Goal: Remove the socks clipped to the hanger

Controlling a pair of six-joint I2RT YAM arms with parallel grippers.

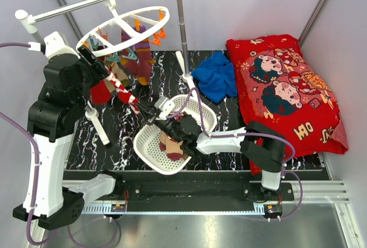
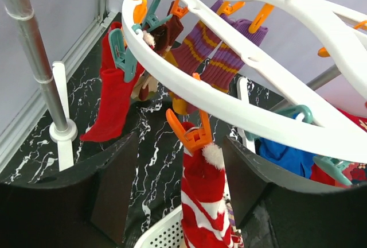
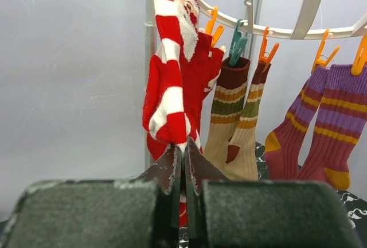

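Observation:
The white ring hanger hangs from a rod with orange and teal clips round its rim. A red-and-white striped sock hangs from an orange clip. My left gripper is open, its fingers on either side of that clip and sock top, not touching. My right gripper is shut on the striped sock's lower end; in the top view it stretches the sock slantwise. More socks stay clipped: red, purple striped, tan and brown.
A white perforated basket under my right arm holds some socks. A blue cloth and a big red pillow lie to the right. The rack's upright pole stands behind; its other pole is on the left.

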